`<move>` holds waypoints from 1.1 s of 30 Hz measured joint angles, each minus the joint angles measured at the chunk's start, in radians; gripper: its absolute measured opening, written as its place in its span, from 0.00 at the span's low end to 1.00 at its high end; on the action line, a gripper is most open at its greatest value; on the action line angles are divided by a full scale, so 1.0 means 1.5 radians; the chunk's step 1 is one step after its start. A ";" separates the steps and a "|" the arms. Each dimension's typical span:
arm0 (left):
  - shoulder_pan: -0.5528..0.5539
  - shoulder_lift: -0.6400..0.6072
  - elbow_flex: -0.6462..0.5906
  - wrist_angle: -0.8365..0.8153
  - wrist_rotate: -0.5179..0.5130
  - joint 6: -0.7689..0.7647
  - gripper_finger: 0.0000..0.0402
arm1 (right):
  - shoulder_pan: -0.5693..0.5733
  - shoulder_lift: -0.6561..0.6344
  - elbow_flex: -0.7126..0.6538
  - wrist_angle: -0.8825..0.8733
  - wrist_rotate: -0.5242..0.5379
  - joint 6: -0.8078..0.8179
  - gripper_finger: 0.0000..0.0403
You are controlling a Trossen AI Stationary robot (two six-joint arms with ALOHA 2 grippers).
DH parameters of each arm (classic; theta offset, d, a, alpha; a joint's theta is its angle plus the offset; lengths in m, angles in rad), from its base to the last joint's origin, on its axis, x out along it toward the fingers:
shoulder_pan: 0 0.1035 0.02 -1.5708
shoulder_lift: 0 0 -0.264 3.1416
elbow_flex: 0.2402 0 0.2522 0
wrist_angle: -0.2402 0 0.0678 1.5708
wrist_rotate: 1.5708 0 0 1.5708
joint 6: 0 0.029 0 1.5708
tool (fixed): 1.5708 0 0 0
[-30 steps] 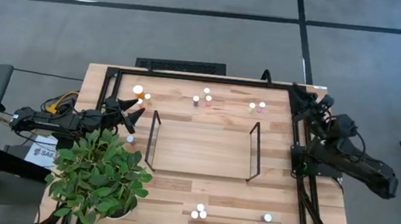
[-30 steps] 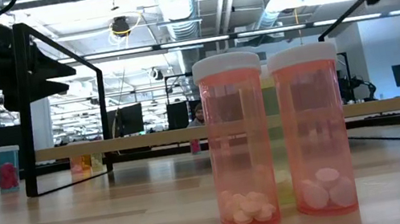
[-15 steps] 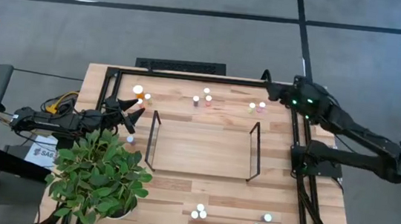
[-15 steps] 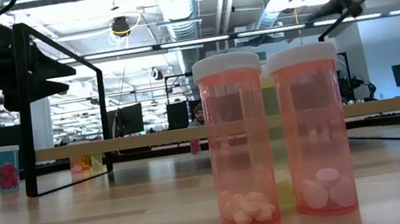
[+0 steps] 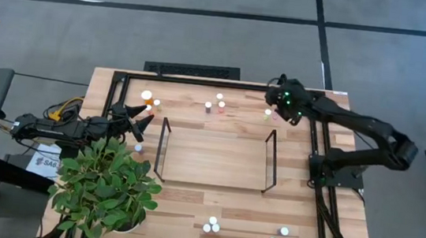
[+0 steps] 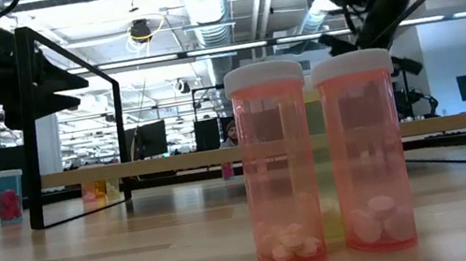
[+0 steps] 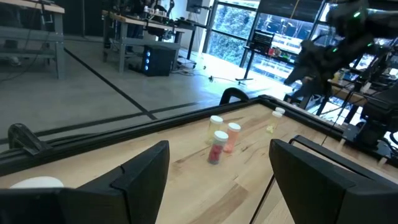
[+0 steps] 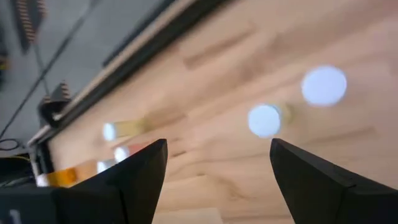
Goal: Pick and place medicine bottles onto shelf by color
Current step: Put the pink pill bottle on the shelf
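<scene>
Fourteen bottles (image 5: pixel 219 97), one shelf (image 5: pixel 217 157)

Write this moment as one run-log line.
right gripper: open, above far bottles | left gripper: open, waiting by plant | shelf: bare

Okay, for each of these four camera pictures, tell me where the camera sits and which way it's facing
High: overhead, straight down on the light-wood shelf; both arms show.
Low: table height, level past two orange pill bottles; right arm overhead.
Left wrist: past open left gripper toward three far bottles.
Right wrist: down between open right gripper onto two white caps.
Shared: high and left wrist both show the right arm.
</scene>
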 joint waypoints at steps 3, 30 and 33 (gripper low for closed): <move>0.000 0.000 0.000 0.000 0.000 0.000 0.66 | -0.012 0.026 0.000 -0.002 -0.020 0.025 0.76; 0.000 0.000 0.000 0.000 0.000 0.000 0.66 | -0.123 -0.045 0.004 -0.230 -0.047 0.188 0.76; 0.000 0.000 0.000 0.000 0.000 0.000 0.66 | -0.135 -0.010 0.033 -0.254 -0.069 0.199 0.76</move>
